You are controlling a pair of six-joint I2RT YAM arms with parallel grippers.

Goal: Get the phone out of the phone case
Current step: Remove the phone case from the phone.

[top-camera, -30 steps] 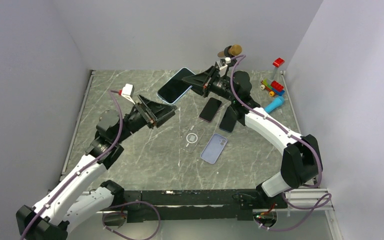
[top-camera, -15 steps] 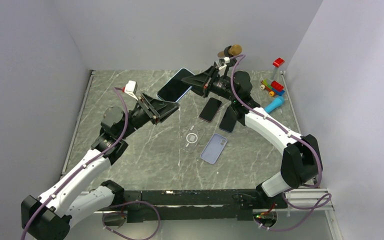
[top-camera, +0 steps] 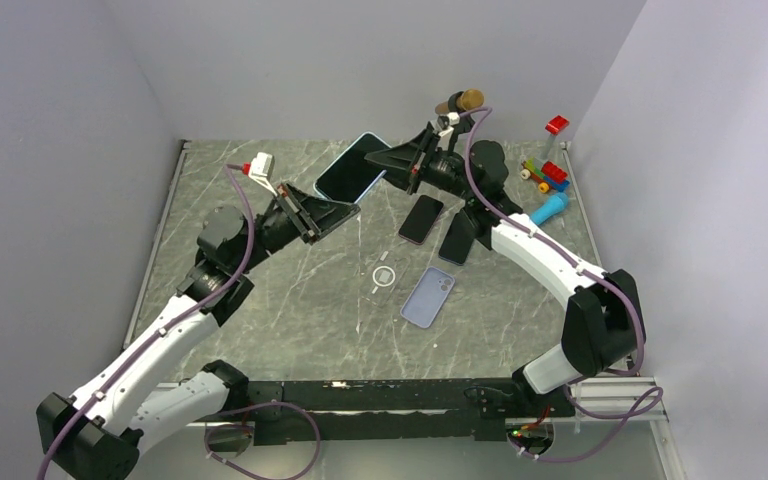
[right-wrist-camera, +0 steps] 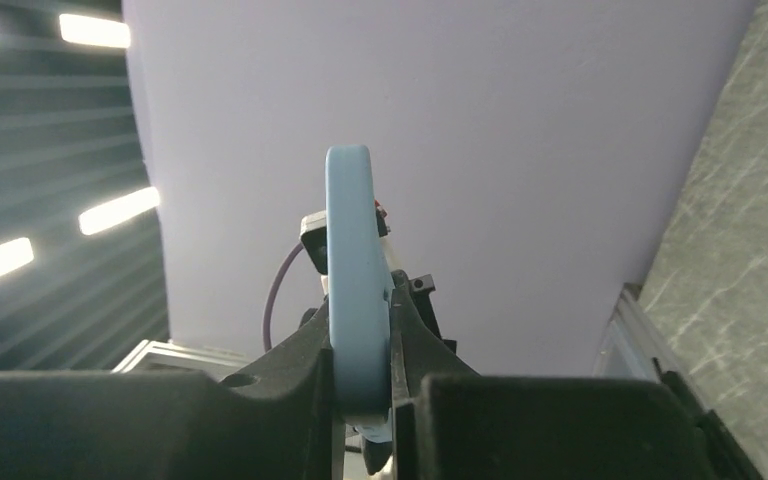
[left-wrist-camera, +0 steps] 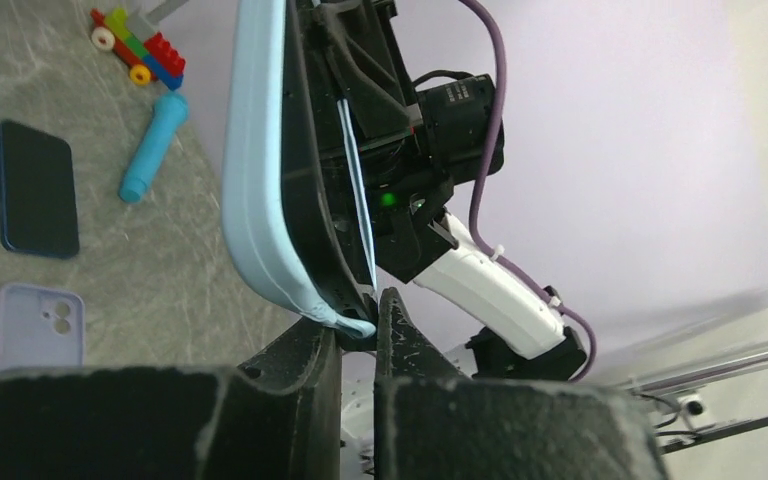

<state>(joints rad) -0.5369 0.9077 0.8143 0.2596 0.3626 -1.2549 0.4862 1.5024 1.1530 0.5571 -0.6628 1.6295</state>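
Observation:
The phone (top-camera: pixel 348 170), dark screen up, sits in a light blue phone case (left-wrist-camera: pixel 250 200) and is held tilted in the air over the back of the table. My right gripper (top-camera: pixel 388 160) is shut on its far end; in the right wrist view the case's blue edge (right-wrist-camera: pixel 350 250) stands clamped between the fingers of that gripper (right-wrist-camera: pixel 362 320). My left gripper (top-camera: pixel 344 209) meets the phone's near corner. In the left wrist view it (left-wrist-camera: pixel 360 322) is shut, its tips pinching the case's blue corner lip, with the dark phone body (left-wrist-camera: pixel 305 200) just above.
On the table below lie two dark phones (top-camera: pixel 421 219) (top-camera: pixel 457 238), a lilac empty case (top-camera: pixel 428 297) and a small white ring (top-camera: pixel 384 276). A blue cylinder (top-camera: pixel 549 209), toy bricks (top-camera: pixel 550 175), a red brick (top-camera: pixel 557 124) and a brown object (top-camera: pixel 463 101) lie at the back right.
My left gripper has travelled up and right to the phone's near corner and closed from open onto the case's lip. The right gripper and phone barely moved.

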